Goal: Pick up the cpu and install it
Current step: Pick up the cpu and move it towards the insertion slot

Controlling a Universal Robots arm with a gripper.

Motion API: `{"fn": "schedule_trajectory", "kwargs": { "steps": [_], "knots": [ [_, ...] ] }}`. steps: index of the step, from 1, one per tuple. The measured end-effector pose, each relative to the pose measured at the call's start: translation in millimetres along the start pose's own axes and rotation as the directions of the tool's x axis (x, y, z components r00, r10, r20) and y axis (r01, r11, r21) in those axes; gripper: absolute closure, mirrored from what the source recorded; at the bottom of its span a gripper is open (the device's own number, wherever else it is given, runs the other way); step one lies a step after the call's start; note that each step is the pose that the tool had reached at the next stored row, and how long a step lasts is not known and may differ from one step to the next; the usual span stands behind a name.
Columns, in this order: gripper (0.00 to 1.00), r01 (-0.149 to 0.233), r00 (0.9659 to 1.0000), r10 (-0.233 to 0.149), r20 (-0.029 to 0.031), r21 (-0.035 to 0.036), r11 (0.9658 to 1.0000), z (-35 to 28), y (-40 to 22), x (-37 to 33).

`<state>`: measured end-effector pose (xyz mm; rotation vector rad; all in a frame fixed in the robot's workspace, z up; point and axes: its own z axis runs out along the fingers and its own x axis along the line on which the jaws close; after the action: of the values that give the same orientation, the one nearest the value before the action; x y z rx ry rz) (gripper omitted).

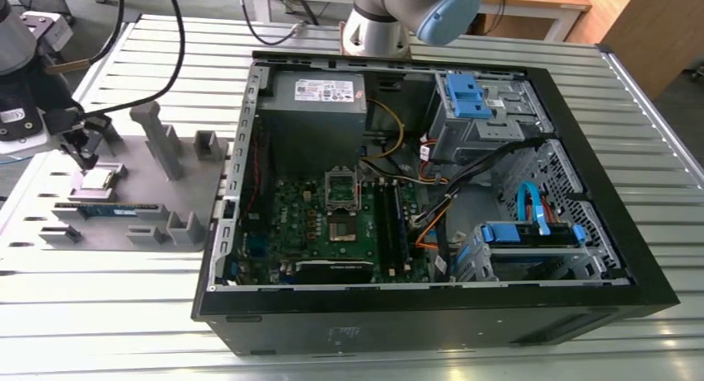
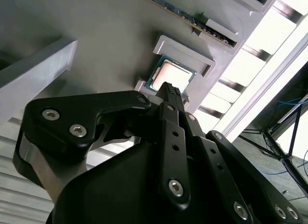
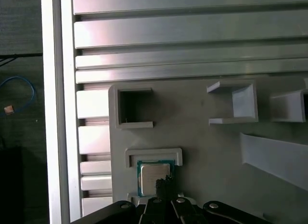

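One square cpu (image 2: 175,73) shows a shiny silver top, green-rimmed.

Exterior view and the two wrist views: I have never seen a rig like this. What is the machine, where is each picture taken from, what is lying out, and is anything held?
The machine is one robot arm. In the exterior view, taken by a camera off the arm, its base stands behind an open computer case. The two wrist views come from cameras riding on the arm and looking past its gripper.

Everything stands on a slatted metal table. At the exterior view's left lies a grey fixture plate. It carries the cpu, a small silvery square in a pocket, and a memory stick beside it.

The gripper is right over the cpu with its fingertips together. It holds nothing, and the cpu is not yet picked up.
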<state>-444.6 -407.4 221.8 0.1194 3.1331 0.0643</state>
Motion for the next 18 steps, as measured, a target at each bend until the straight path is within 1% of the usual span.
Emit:
{"fn": "schedule_trajectory", "kwargs": {
  "steps": [3, 8, 11, 12, 13, 16, 18],
  "knots": [
    [0.89, 0.000, 1.0000, 0.000, 0.0000, 0.0009, 1.0000, 2.7, -0.6, 0.3],
    [0.89, 0.000, 1.0000, 0.000, 0.0006, 0.0087, 1.0000, 8.8, -1.1, 1.1],
    [0.89, 0.000, 1.0000, 0.000, 0.0016, 0.0208, 0.9998, 11.7, -1.2, 1.8],
    [0.89, 0.000, 1.0000, 0.000, 0.0019, 0.0264, 0.9997, 11.9, -1.3, 1.9],
    [0.89, 0.000, 1.0000, 0.000, 0.0019, 0.0289, 0.9996, 11.9, -1.3, 1.9],
    [0.89, 0.000, 1.0000, 0.000, 0.0027, 0.0293, 0.9996, 13.5, -1.4, 2.1],
    [0.89, 0.002, 1.0000, -0.002, 0.0044, 0.0293, 0.9996, 14.5, -1.4, 2.1]
  ]
}}
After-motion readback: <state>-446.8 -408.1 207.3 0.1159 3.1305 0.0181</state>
